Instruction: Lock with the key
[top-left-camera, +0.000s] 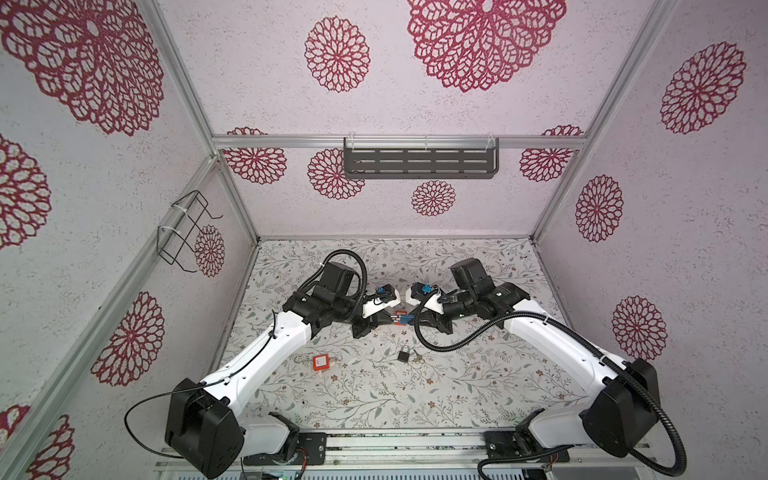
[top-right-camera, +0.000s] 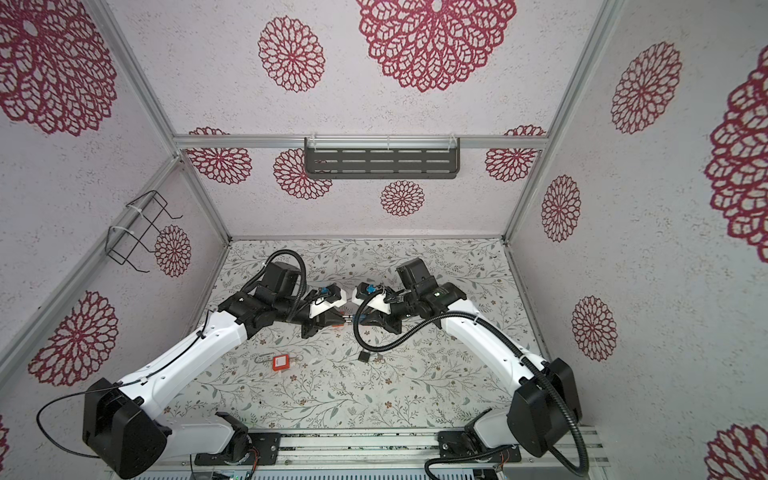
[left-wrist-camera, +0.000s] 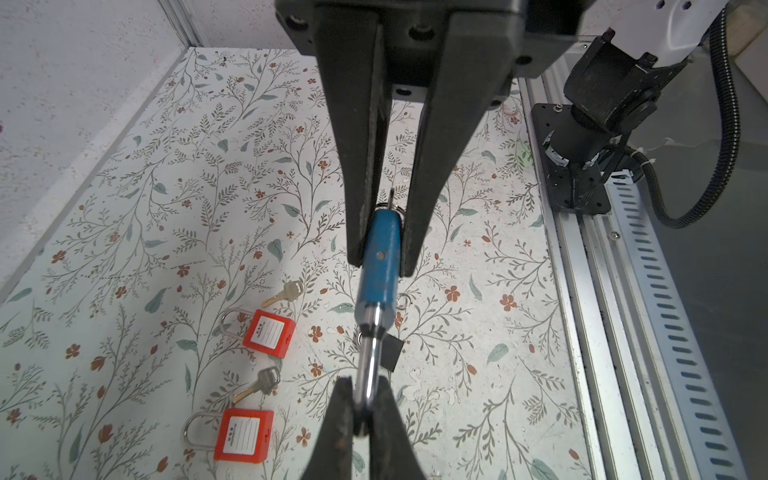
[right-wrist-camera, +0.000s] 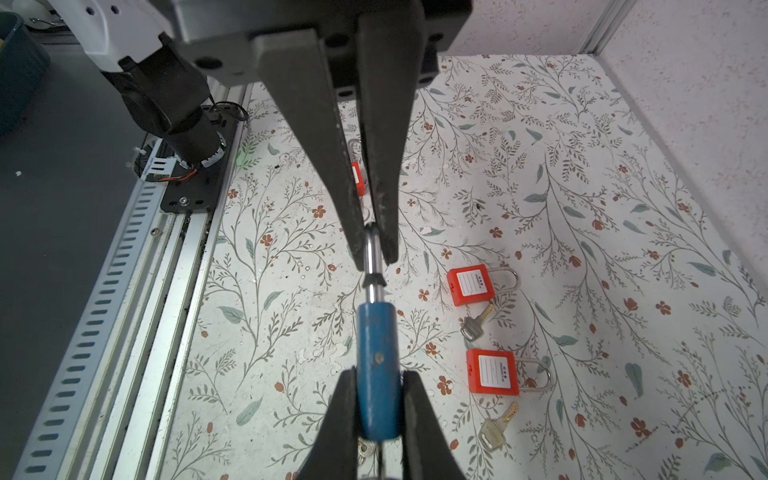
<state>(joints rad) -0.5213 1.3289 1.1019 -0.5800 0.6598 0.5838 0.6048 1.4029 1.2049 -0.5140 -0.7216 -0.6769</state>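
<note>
Left gripper clamps shackle; right gripper, opposite, pinches blue padlock, key apparently between its jaws: opposed holds brace lock for closing.

Both arms share one build. Left arm: white moulded shells, small dark screw holes dotted along them, black joint housings; largest black housing, a rounded box, sits farthest from the claw. Left claw: two matt dark-grey wedge fingers narrowing to the tips, round screw holes in the black block behind them. White bracket just behind the claw, blue connector on it. Thin black cable bows out far behind the claw. Right arm and right claw: same colours, same shapes. Ribbed black conduit trails behind the right claw. Its base plate: black, square, corner screws; orange wires show at the left arm's foot
</note>
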